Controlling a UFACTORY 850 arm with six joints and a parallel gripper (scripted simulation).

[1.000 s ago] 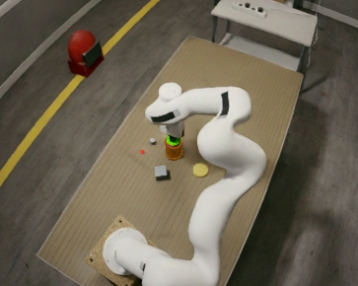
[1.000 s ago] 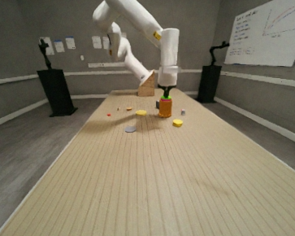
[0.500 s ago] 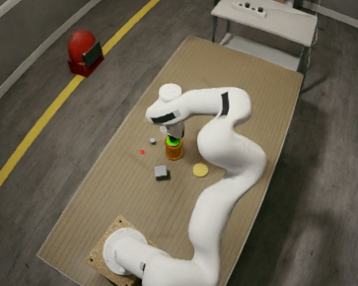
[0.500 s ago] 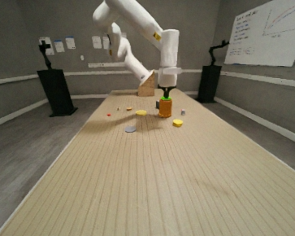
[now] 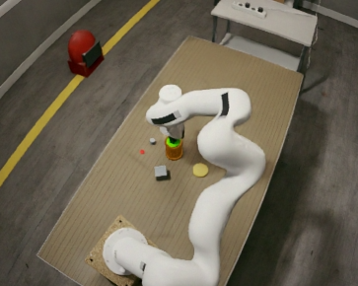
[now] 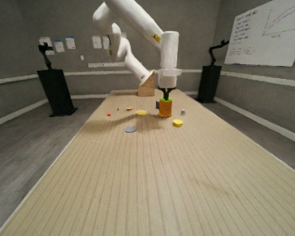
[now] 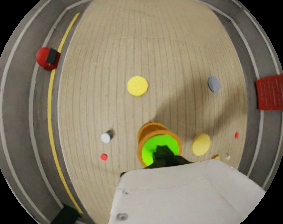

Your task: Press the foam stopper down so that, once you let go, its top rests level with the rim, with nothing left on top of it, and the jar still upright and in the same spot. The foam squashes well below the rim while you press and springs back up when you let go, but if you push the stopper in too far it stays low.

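Note:
The orange jar [image 5: 174,152] [image 6: 165,110] [image 7: 153,128] stands upright on the table. The green foam stopper [image 5: 171,144] [image 6: 162,99] [image 7: 151,146] sits in its mouth; in the exterior view a thin green band shows at or just above the rim, and in the wrist view an orange ring surrounds it. My gripper [image 5: 173,140] [image 6: 166,98] [image 7: 160,153] is shut and points straight down, its tips at the stopper's top, near its middle. Whether they touch or press the foam I cannot tell. The fingers hide part of the stopper's top.
A grey block [image 5: 161,171] and a yellow disc [image 5: 200,171] [image 6: 140,112] [image 7: 201,144] lie near the jar. A small grey cylinder [image 5: 153,141] [image 6: 183,112] [image 7: 106,136] is on its other side. Another yellow disc [image 6: 177,123] [image 7: 137,86] and a grey disc [image 6: 130,129] [image 7: 214,84] lie farther out.

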